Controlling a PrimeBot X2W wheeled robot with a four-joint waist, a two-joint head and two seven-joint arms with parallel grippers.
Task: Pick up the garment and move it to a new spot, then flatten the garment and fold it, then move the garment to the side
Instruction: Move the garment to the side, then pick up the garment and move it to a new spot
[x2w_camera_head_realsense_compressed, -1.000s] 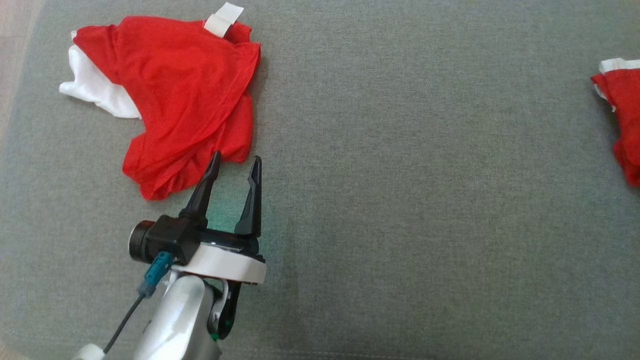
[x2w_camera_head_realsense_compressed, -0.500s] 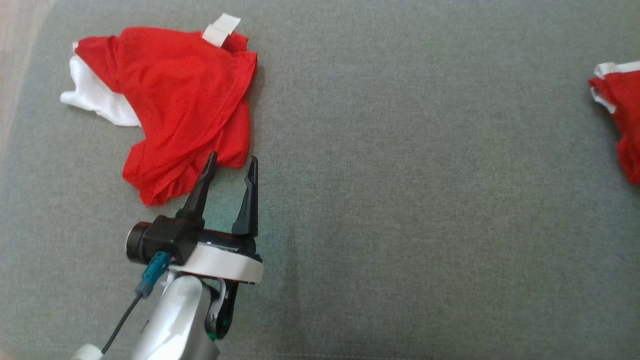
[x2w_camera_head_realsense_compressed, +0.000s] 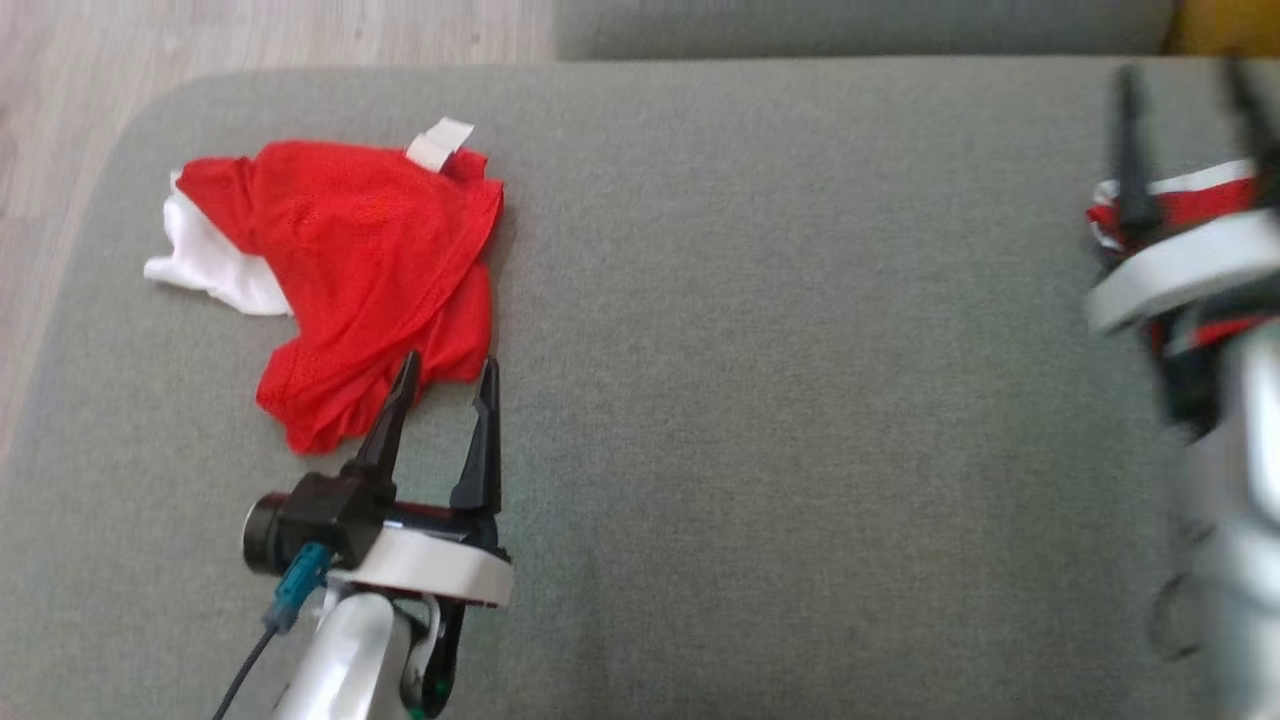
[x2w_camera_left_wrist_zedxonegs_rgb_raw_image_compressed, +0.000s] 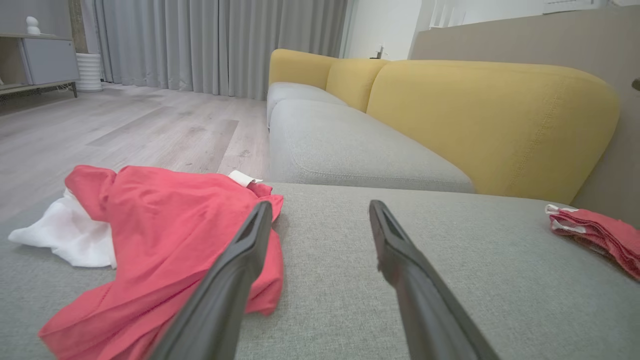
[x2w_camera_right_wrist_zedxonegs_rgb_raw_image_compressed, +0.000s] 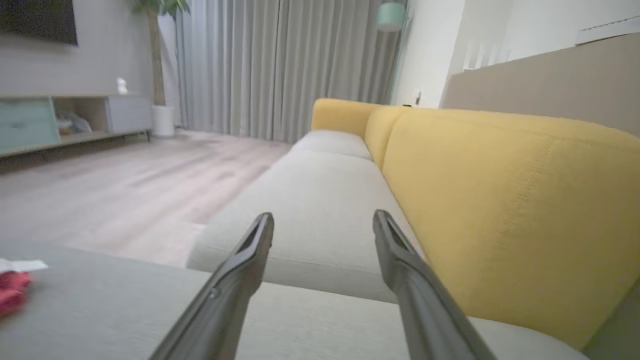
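Lying crumpled at left on grey sofa cushion: red garment. Left claw released, empty, at garment's near edge. Right claw released, blurred, over 2nd red cloth at right.

Grey seat lies open across the middle. A crumpled garment (red, white-edged) blocks the far left; another cloth, far right.

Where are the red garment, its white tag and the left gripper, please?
red garment (x2w_camera_head_realsense_compressed: 370, 240): head view, middle of the red cloth.
white tag (x2w_camera_head_realsense_compressed: 440, 143): head view, middle of the tag.
left gripper (x2w_camera_head_realsense_compressed: 449, 360): head view, midway between its fingertips.
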